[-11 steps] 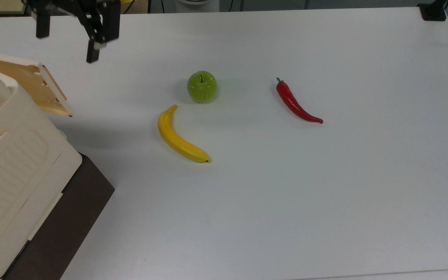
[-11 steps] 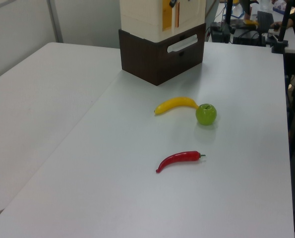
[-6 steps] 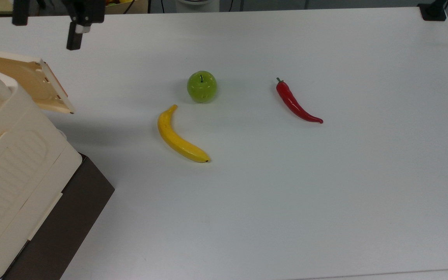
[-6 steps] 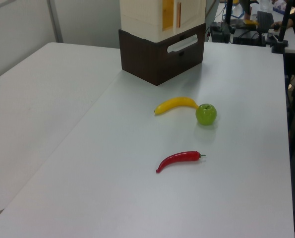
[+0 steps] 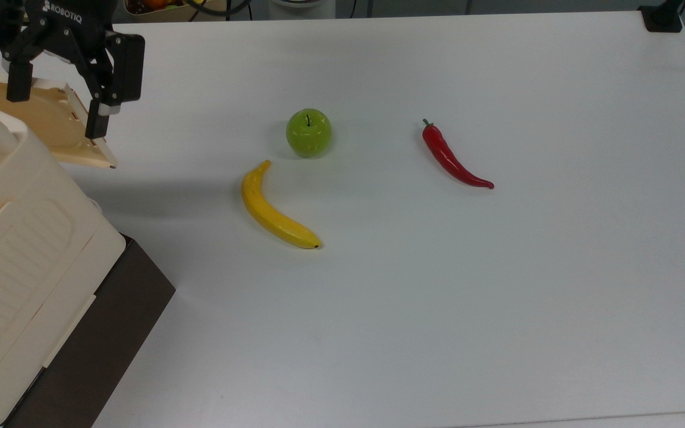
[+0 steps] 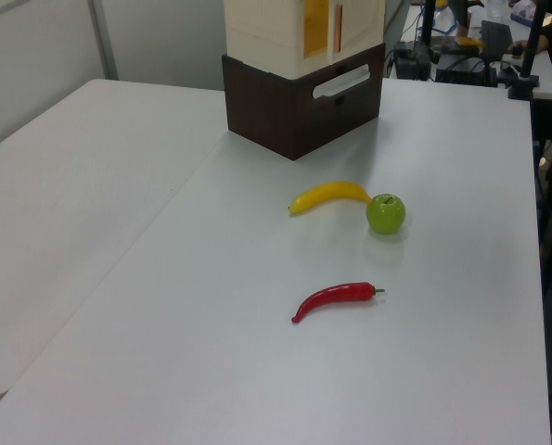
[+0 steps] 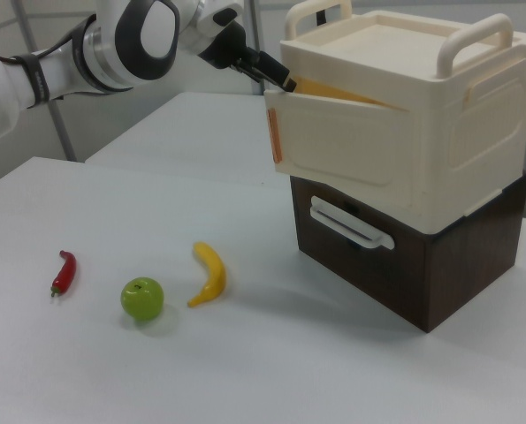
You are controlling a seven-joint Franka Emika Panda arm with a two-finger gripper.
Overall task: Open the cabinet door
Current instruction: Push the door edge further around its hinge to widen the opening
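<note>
Door (image 5: 51,128) of the cream cabinet (image 7: 404,132) is a flat panel with a tan inside and a raised rim. It stands part way open, swung out from the cabinet front, at the top view's upper left. The black gripper (image 5: 57,113) is over the door with its fingers (image 5: 97,126) spread wide, one on each side of the door's outer edge. The cabinet sits on a dark brown box (image 7: 413,265) with a pale handle (image 7: 351,223). Out on the white table (image 5: 497,297) lie a banana (image 5: 274,208), a green apple (image 5: 308,132) just beside it, and a red chili (image 5: 452,157) well apart. I cannot tell what is inside the cabinet.
</note>
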